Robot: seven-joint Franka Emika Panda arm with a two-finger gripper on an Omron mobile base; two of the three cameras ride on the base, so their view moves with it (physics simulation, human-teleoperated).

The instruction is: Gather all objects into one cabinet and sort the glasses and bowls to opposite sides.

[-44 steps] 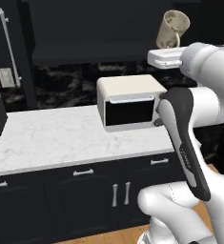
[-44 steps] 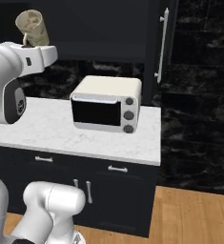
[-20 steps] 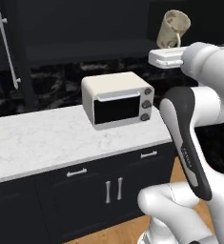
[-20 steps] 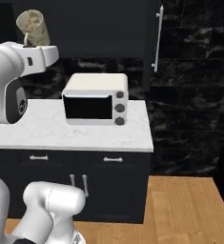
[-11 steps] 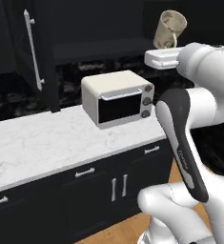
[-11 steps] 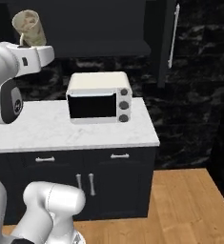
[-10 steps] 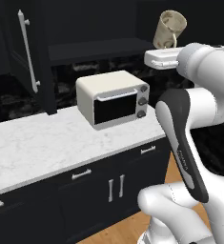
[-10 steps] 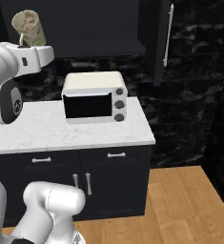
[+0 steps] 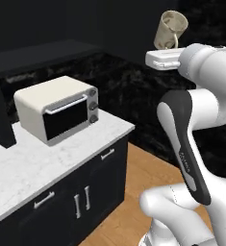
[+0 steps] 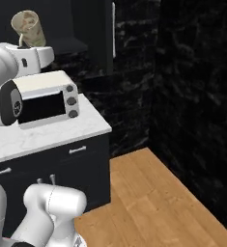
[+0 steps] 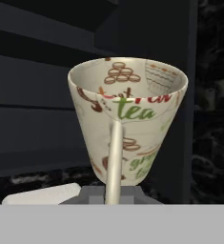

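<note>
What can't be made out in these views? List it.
- Gripper fingertips: hand view, hidden behind the cream cup and the bottom edge.
- Toaster oven: right base view, left end covered by the arm.
- Cabinet handle: right base view, top cut off by the edge.

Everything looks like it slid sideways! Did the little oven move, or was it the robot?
The robot. Its base drove and turned, so the whole picture shifted: the toaster oven and counter now sit further left, and wooden floor has come into sight. The oven itself stayed put on the counter. The claw stayed shut on the cream cup, held high just as before.
</note>
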